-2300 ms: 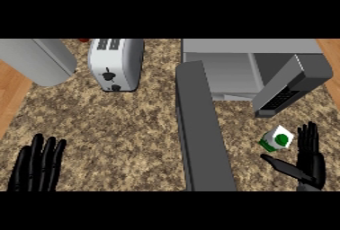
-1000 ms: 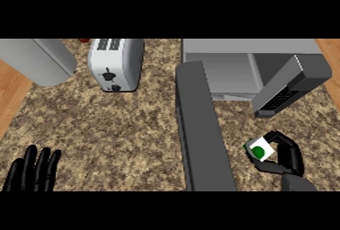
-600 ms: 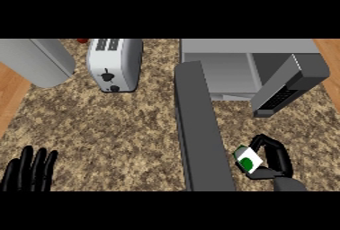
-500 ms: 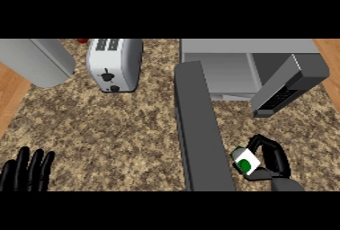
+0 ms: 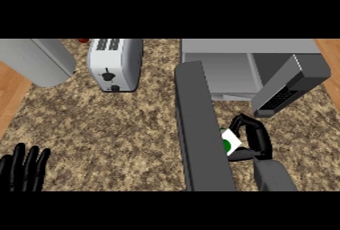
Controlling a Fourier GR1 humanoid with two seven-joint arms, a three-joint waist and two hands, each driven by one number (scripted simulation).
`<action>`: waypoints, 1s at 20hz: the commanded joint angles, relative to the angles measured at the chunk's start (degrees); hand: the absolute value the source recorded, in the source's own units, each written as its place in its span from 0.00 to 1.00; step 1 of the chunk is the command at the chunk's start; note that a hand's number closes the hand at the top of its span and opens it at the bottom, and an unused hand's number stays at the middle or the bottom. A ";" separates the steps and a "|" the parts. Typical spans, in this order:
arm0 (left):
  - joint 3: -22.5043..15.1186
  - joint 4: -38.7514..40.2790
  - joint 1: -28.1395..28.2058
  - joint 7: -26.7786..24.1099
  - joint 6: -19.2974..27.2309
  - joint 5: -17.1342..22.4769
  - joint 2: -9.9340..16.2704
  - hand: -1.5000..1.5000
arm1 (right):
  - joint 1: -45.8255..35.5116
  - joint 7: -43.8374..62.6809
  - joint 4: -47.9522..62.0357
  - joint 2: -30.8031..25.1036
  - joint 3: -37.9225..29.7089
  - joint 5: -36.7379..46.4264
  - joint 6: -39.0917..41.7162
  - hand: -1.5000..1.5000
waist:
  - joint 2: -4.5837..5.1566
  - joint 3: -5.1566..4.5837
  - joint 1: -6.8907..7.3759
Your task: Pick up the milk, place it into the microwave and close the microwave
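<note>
My right hand [image 5: 253, 137] is curled round the milk [image 5: 230, 142], a small white carton with a green mark. Hand and carton sit low at the right, just right of the open microwave door [image 5: 200, 130], which stands out as a long dark grey slab. Behind them the microwave [image 5: 249, 67] shows its pale inner cavity, with its dark control panel [image 5: 285, 90] angled to the right. Much of the carton is hidden by my fingers and the door's edge. My left hand [image 5: 24, 170] rests open at the lower left corner, fingers up.
A white toaster [image 5: 115, 63] stands at the back, left of the microwave. A large grey rounded object [image 5: 36, 59] fills the back left corner. Speckled brown counter [image 5: 106, 134] lies between my left hand and the door. Wooden floor [image 5: 12, 94] shows past the left edge.
My right hand closed on the milk, lifted it and carried it left and a little forward, up against the open door. The left hand sank lower in the corner.
</note>
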 commanded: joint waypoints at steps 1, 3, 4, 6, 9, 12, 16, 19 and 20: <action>0.37 -0.61 3.16 -2.85 -0.87 0.61 0.44 0.00 | -2.84 8.14 -5.03 2.98 4.05 2.00 -8.55 1.00 | -0.12 -0.02 0.27; 0.16 -0.74 0.16 0.80 -0.45 0.57 0.20 0.00 | -8.46 11.23 -0.49 0.90 0.79 2.80 -9.54 1.00 | 0.11 0.03 0.28; 3.00 -0.26 -2.55 1.76 -0.22 1.32 0.57 0.00 | -11.01 10.45 2.53 2.14 0.52 3.84 -12.26 1.00 | 0.23 0.04 0.38; 3.84 0.47 0.17 -0.16 -2.15 3.61 1.54 0.00 | -16.28 12.59 7.38 0.77 -1.09 4.08 -15.25 1.00 | 0.31 0.03 1.03; 3.94 2.20 0.43 -2.12 -3.13 4.05 1.37 0.00 | -20.19 13.16 12.15 -1.98 -2.10 5.36 -16.23 1.00 | 0.33 0.04 0.96; 3.85 1.50 -1.48 -0.65 -3.05 3.49 1.58 0.00 | -27.61 11.09 22.32 -4.65 -5.77 4.54 -16.43 1.00 | 0.84 0.13 1.91; 5.56 2.13 1.12 -4.76 -5.61 6.65 2.18 0.00 | -31.08 8.86 29.74 -5.57 -7.01 6.00 -20.71 1.00 | 1.09 0.13 3.21; 5.24 4.02 -2.72 -2.11 -4.86 4.96 2.30 0.00 | -36.58 12.67 32.65 -7.75 -7.54 7.15 -24.18 1.00 | 1.71 0.17 3.58; 5.72 2.63 -4.56 -0.46 -4.21 4.40 2.54 0.00 | -37.77 13.51 33.36 -6.88 -6.83 8.48 -27.74 1.00 | 1.83 0.20 3.69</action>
